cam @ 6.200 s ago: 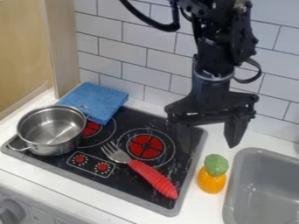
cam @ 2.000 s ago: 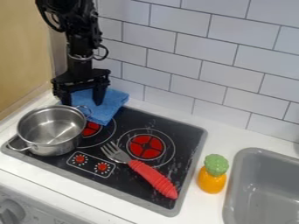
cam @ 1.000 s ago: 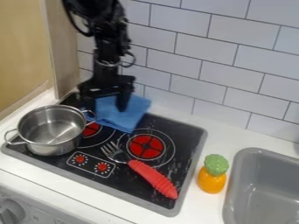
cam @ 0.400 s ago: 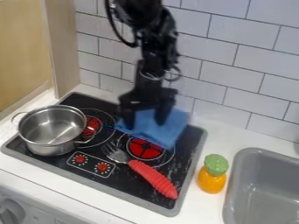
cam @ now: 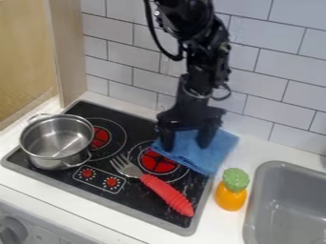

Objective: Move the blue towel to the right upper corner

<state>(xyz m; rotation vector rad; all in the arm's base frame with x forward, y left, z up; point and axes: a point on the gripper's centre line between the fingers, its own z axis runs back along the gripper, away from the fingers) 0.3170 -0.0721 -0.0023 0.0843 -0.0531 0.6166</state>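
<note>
The black claw (cam: pixel 186 144) hung low at the back of the stove, its two fingers standing apart, neither meeting nor closed on a fold that I could make out. The blue towel (cam: pixel 217 148) was right there, beneath and between those fingers, a little rumpled. It lay across the right upper corner of the black stovetop (cam: pixel 137 200), covering part of the red burner (cam: pixel 157 163) and spilling over the edge onto the white table (cam: pixel 255 147) by the tiled wall (cam: pixel 185 59). Just off its front corner stood the toy pineapple (cam: pixel 231 189), orange with a green crown, and beyond that the gray sink (cam: pixel 286 205). Toward the front, the fork (cam: pixel 167 194) with the red handle rested slantwise over the stovetop, and at the far left sat the steel pot (cam: pixel 56 142). To my eye the step in hand was the placing, with the carry nearly done. If the stove's corner was meant, the next move called for leaving the towel there and rising straight up, so as not to snag it; if the table's was meant, it wanted more travel rightward, keeping clear of the toy pineapple.
</note>
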